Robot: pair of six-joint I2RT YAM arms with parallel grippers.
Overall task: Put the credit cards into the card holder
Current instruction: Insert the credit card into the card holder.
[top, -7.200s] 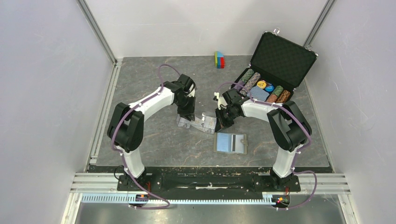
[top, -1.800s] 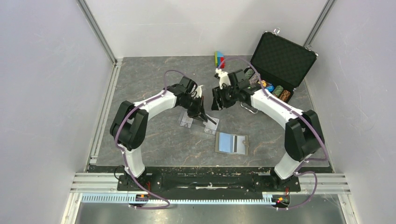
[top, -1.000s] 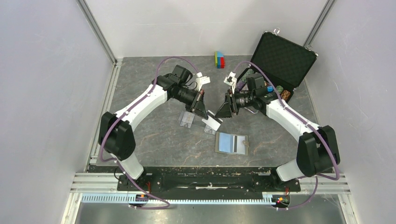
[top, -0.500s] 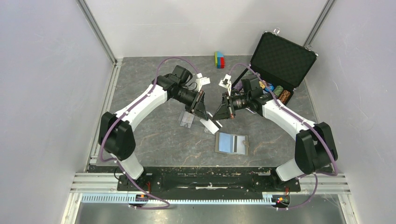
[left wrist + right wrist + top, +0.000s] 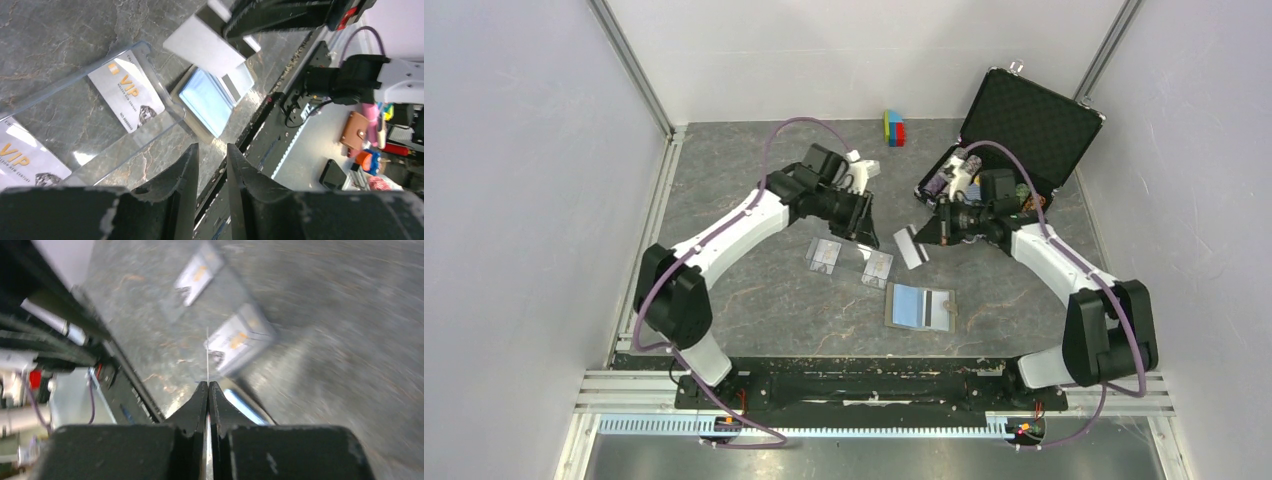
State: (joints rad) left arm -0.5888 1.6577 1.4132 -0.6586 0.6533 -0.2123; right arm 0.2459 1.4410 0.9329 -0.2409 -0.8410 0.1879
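The credit card (image 5: 911, 247) in hand is pinched by one long edge in the right claw (image 5: 927, 235), whose fingers are pressed together on it. It hangs in the air, tilted, above the tabletop (image 5: 754, 290) and just beyond the far edge of the card holder (image 5: 919, 307). The holder lies open and flat with its light blue lining up, near the front edge.

The step in hand looks like carrying this card to the holder and seating it. To do that well, the right claw should bring the card's free edge low and nearly flat to the lining. It should then line the card up square with the pocket mouth and slide it in without pressing down, since the light holder may skate.

Two more cards (image 5: 132, 97) lie in the halves of the open clear case (image 5: 876, 268), just left of the holder. The left claw (image 5: 865, 228) hovers over that case, fingers parted by a narrow gap and holding nothing. It could steady the holder's edge.
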